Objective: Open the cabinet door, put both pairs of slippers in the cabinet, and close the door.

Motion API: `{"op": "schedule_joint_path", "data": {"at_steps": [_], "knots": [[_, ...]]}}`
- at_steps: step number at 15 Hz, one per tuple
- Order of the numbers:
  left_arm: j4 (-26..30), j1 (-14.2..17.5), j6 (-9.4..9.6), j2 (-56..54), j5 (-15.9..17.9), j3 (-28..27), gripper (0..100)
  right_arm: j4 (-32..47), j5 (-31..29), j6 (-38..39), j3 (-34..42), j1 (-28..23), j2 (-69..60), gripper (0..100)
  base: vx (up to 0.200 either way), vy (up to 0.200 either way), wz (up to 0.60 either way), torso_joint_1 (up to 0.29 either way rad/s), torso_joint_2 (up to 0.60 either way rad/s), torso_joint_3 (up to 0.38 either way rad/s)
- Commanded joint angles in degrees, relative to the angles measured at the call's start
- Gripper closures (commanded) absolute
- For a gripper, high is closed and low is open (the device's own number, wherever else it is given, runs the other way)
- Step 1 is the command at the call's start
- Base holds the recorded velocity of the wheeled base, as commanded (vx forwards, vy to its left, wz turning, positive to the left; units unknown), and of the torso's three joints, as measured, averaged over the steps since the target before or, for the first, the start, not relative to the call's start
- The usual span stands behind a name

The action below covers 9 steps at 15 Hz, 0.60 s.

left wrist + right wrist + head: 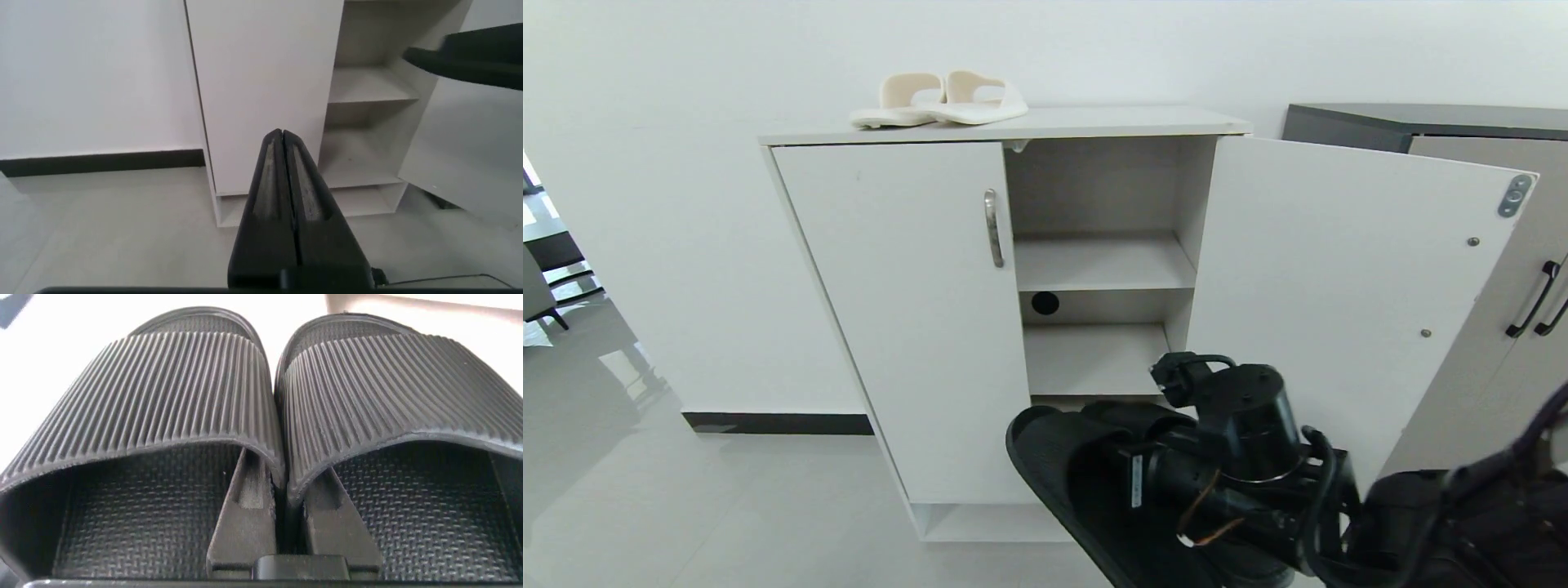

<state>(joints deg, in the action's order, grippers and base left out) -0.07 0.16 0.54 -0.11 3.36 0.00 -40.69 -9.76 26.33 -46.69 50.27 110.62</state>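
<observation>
Black slippers (1054,457): the pair is held side by side, low in front of the cabinet (1127,121). The right end effector (284,502) is pinching their adjoining inner walls together. The left end effector (283,163) is pressed together on nothing, facing the shut left door (907,310). The right door (1339,286) stands wide open, exposing the lower shelf (1094,355) and the upper shelf (1103,261).

Recommended: keep the pair level. Enter toes first between the two doors and seat the soles fully on the lower shelf before letting go.

The beige slippers (939,102) lie on top of the cabinet, not yet stowed.
</observation>
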Motion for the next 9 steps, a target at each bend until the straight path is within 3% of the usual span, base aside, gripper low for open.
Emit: {"op": "schedule_joint_path", "data": {"at_steps": [1, 4, 7, 9], "knots": [[-0.01, 0.02, 0.08, 0.11, -0.02, 0.00, 100, 3.16, -11.42, 1.27, -11.49, 2.02, 12.34, 100, 0.000, 0.000, 0.00, 0.000, 0.00, 0.000], [-0.01, 0.02, 0.17, 0.11, -0.02, 0.00, 100, 3.34, -16.60, 0.83, -17.91, 2.02, 18.58, 100, 0.000, 0.000, 0.00, 0.000, 0.00, 0.000], [-0.01, 0.02, 0.34, 0.11, 0.06, 0.00, 100, 3.34, -28.91, -3.57, -28.63, 0.00, 26.93, 100, 0.000, 0.000, 0.00, 0.000, 0.00, 0.000], [-0.01, 0.02, 0.25, 0.11, -0.02, 0.00, 100, 3.16, -32.51, -5.06, -30.57, -0.44, 28.60, 100, 0.000, 0.000, 0.00, 0.000, 0.00, 0.000]]}}
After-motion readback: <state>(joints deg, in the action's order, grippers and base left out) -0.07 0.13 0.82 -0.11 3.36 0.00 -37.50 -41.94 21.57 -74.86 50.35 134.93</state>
